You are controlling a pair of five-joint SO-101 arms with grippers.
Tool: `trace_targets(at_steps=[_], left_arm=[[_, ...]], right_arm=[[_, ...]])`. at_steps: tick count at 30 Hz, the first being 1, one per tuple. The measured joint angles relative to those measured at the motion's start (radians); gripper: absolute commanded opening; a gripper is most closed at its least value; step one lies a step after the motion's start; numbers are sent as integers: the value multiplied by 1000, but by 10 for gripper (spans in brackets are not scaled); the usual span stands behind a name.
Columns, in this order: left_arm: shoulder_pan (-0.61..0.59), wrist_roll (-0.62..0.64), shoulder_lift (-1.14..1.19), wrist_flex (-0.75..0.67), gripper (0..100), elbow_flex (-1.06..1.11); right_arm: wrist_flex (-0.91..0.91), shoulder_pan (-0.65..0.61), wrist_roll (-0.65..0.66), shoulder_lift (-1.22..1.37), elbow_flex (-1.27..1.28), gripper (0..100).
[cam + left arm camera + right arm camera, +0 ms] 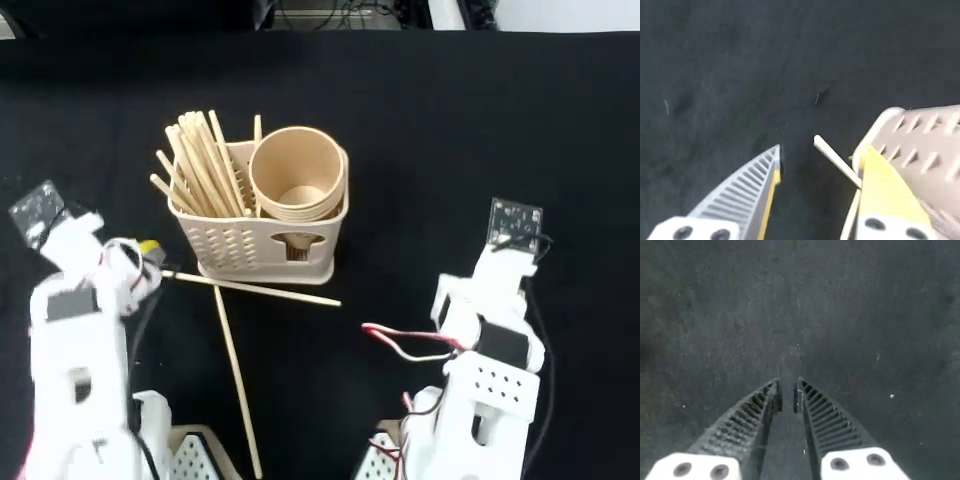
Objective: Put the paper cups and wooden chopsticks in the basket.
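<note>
Sorting job nearly finished: the basket [262,250] stands in the middle of the black table [450,130] with a stack of paper cups [297,175] nested in one compartment and a bundle of wooden chopsticks [200,160] leaning upright in the compartment beside it. No cup stands loose on the cloth, so I judge that half of the work done.

What is left, as far as I can see, is two sticks on the table in front of the basket. One loose chopstick [270,291] lies along the foot of the basket wall. A second chopstick [238,385] runs from just under it toward my base, the two nearly meeting at an angle.

My left gripper [819,152] hangs low at the basket's corner with its jaws spread wide and nothing held. The near end of the loose chopstick [835,160] lies inside that gap, well off the grey jaw and close against the yellow-faced one. Whether it touches that jaw I cannot tell. The basket's slotted wall [925,145] sits just beyond the yellow jaw, so to my mind a squeeze here has little room on that side.

My right gripper [788,390] is well apart from all this, over bare cloth on the far side of the basket, its jaws drawn almost together on nothing
</note>
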Motion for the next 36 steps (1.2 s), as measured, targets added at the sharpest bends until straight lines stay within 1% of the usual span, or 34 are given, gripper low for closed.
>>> trace_targets(at_steps=[3,7,14,21,25,28,36], left_arm=[[14,17,227,0,249,-86],[57,49,473,43,249,-218],[132,117,752,103,237,-411],[133,170,913,103,225,-525],[135,173,976,104,162,-568],[140,175,1025,104,134,-600],[141,176,1046,103,90,-624]], right_arm=[[-40,0,-2,0,38,64],[-58,0,-2,0,57,64],[-61,0,-2,0,71,64],[-61,0,-2,0,71,64],[-61,0,-2,0,71,64],[-61,0,-2,0,71,64],[-61,0,-2,0,80,64]])
